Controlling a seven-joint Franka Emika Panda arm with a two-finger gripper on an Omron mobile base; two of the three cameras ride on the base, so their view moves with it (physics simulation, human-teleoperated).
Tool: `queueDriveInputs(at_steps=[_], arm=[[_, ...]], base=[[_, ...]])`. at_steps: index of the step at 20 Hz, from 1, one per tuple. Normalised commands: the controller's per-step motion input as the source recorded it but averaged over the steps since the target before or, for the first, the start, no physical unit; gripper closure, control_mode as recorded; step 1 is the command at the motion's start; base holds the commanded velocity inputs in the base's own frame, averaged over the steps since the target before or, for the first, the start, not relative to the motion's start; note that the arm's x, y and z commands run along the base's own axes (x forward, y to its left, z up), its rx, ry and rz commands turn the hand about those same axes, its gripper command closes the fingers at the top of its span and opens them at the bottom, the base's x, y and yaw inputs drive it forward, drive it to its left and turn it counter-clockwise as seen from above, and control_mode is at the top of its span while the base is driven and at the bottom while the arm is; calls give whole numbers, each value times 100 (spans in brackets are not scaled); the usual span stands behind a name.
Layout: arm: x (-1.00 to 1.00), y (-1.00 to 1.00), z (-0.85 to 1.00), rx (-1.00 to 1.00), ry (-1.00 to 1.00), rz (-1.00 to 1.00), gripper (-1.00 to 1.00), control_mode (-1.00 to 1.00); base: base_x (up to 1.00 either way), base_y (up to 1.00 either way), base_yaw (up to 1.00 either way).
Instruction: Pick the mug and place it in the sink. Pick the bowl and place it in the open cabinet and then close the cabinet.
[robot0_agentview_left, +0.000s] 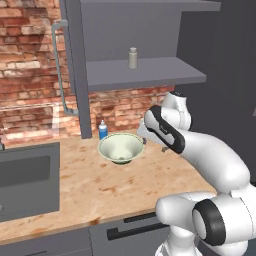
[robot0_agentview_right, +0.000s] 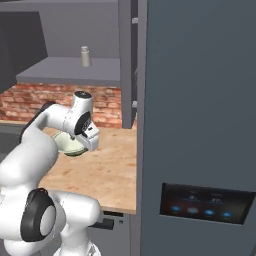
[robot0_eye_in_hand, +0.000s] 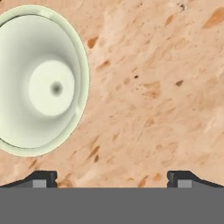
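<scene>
Your gripper (robot0_eye_in_hand: 112, 177) hangs over the speckled tan counter (robot0_agentview_left: 100, 190), fingers spread wide with nothing between them; the two dark fingertips (robot0_eye_in_hand: 43, 177) sit far apart at the bottom of the hand view, bare countertop between. The bowl (robot0_agentview_left: 121, 148) stands upright on the counter just beside your hand, apart from the tips, cream-white inside with a pale green rim; in the hand view it lies at the left edge (robot0_eye_in_hand: 39, 81), not under the gripper. From the right base view the bowl (robot0_agentview_right: 67, 145) is partly hidden behind your wrist. A small blue bottle (robot0_agentview_left: 103, 130) with a white cap stands right behind the bowl, near the brick wall (robot0_agentview_left: 30, 60). The sink (robot0_agentview_left: 27, 180) is the dark grey basin at the left end of the counter, well apart from the bowl. The cabinet (robot0_agentview_left: 145, 75) above is open, its door (robot0_agentview_left: 75, 65) swung out with a long grey bar handle (robot0_agentview_left: 59, 65); a small grey shaker (robot0_agentview_left: 133, 58) stands on its shelf. The dark panel at right carries a display (robot0_agentview_right: 206, 204) with blue icons, too blurred to read. No legible brands or labels on anything.
</scene>
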Motion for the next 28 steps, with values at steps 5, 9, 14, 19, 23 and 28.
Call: queueDriveInputs(at_steps=[5,9,14,19,23,28], arm=[[28,0,-7,3,0,-8,-100,-100],[39,0,-18,6,0,-4,-100,-100],[35,2,-20,3,0,-2,-100,-100],[24,6,-22,0,-1,0,-100,-100],[25,17,-24,0,-1,0,-100,-100],[22,14,-24,0,-1,0,-100,-100]], base=[[0,0,0],[0,0,0],[0,0,0],[0,0,0],[0,0,0],[0,0,0]])
